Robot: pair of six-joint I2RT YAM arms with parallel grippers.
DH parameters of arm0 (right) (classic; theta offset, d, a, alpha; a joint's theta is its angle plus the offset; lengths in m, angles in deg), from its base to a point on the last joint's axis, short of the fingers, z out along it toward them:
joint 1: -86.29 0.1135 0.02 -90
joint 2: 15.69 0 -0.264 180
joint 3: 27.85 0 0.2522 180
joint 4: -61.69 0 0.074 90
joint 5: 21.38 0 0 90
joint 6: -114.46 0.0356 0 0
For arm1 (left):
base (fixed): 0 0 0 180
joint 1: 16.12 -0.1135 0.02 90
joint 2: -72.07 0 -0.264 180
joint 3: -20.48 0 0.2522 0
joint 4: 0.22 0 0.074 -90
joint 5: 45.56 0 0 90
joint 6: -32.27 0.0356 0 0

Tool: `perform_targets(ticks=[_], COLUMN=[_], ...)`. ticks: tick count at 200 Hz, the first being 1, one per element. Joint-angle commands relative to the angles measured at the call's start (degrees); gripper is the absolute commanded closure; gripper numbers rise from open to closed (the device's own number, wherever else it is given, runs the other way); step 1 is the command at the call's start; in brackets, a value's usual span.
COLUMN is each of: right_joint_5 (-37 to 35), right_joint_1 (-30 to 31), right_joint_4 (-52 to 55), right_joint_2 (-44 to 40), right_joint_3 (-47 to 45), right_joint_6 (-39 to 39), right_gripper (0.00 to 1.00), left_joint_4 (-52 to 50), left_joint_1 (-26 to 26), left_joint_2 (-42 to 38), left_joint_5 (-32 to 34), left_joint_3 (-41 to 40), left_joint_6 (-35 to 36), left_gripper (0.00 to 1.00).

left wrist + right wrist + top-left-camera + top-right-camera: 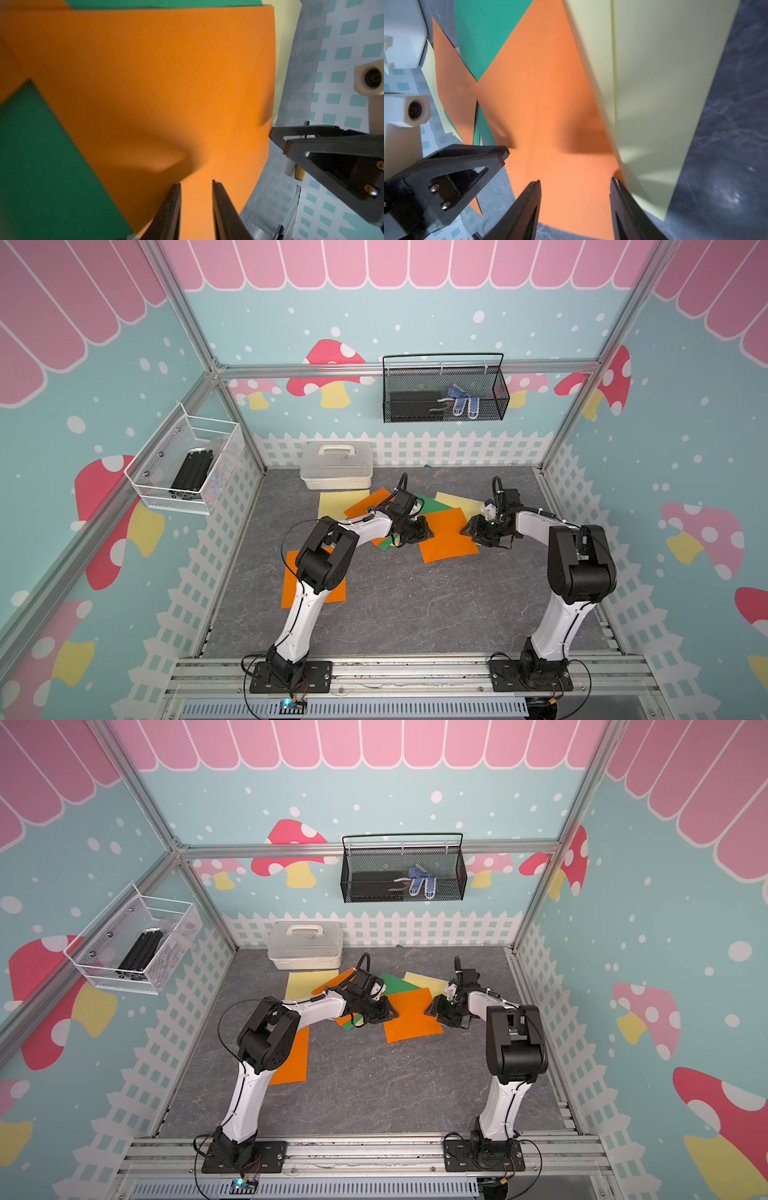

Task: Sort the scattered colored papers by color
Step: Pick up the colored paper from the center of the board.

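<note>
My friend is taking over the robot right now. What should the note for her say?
Left gripper: jaws narrowly apart at the edge of the middle orange sheet; grip unclear.
Right gripper: open at its opposite edge.
Green sheets, yellow sheets and another orange sheet overlap mid-table.
Done, perhaps: lone orange sheet lies apart near the left arm's base.
Left: sort all the rest by color.

I see my left arm and right arm built alike: glossy white links between chunky black joints, each bolted to a flat black base plate, with black cables at the wrists. The left gripper and right gripper have slim black fingers, silver screws in a triangular frame, and a cream camera housing
</note>
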Motion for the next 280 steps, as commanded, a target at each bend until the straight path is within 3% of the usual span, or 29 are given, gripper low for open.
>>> perform_targets(ticks=[1,17,38,93,194,280], right_joint_5=[2.78,4.27,1.18,0.02,-0.28,6.59], right_joint_1=[0.35,0.52,0.77,0.79,0.78,1.15], right_joint_4=[0.71,-0.29,0.75,2.94,0.23,-4.91], right_joint_2=[-3.18,-4.25,-5.63,-2.87,-8.96,-1.25], right_joint_3=[-1.36,-2.71,-3.16,-0.34,-12.08,-11.02], right_joint_6=[0.93,1.61,0.03,-0.76,1.31,3.19], right_gripper=[0.44,0.44,0.42,0.39,0.39,0.41], left_joint_4=[-5.99,-8.26,-8.88,-13.43,-21.19,-23.74], left_joint_1=[0.30,0.26,0.28,0.16,0.11,0.20], left_joint_2=[2.31,2.50,1.74,1.22,-0.84,1.14], left_joint_5=[2.03,2.67,3.01,3.75,4.39,2.62], left_joint_3=[2.33,3.38,3.06,3.49,-0.45,1.41], left_joint_6=[3.18,4.61,5.37,8.84,18.03,21.56], left_gripper=[0.70,0.70,0.70,0.70,0.73,0.74])
